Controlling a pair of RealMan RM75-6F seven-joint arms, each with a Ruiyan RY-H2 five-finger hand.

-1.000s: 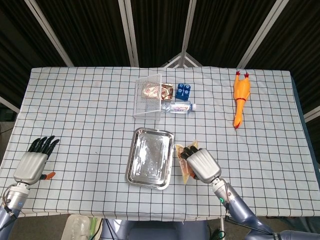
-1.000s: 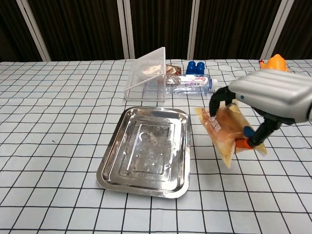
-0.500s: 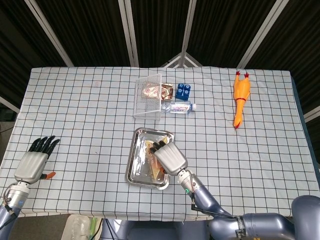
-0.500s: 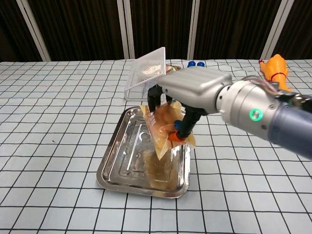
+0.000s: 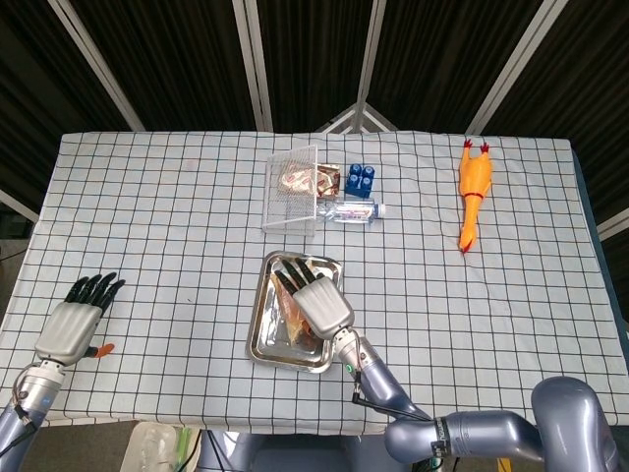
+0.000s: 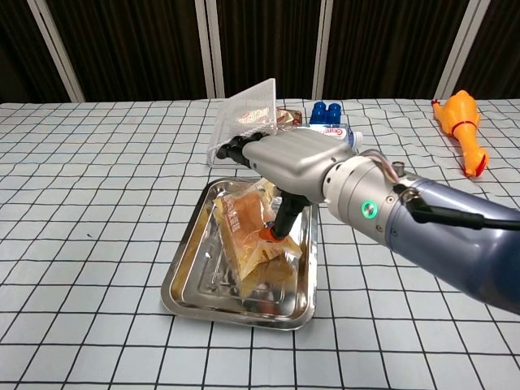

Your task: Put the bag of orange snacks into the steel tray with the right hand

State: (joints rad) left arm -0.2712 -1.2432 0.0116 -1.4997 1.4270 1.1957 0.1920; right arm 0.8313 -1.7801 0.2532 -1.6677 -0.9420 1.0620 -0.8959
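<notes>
The bag of orange snacks [image 6: 244, 236] lies inside the steel tray [image 6: 183, 276], slanting from the far left toward the near right. My right hand [image 6: 288, 162] hovers just over it with the fingers stretched out to the left, and its thumb tip touches the top of the bag. In the head view the right hand [image 5: 322, 305] covers most of the bag [image 5: 291, 321] above the tray [image 5: 263, 339]. My left hand [image 5: 74, 324] rests at the table's near left edge, fingers spread and holding nothing.
A tilted wire basket [image 5: 292, 187] stands behind the tray, with snack packets, a blue knobbed block and a lying water bottle [image 5: 352, 210] beside it. A rubber chicken [image 5: 473, 192] lies at the far right.
My right hand carried the bag leftward from the cloth over the tray, lowered it and spread its fingers; the bag now lies in the tray. The left hand barely shifted.
</notes>
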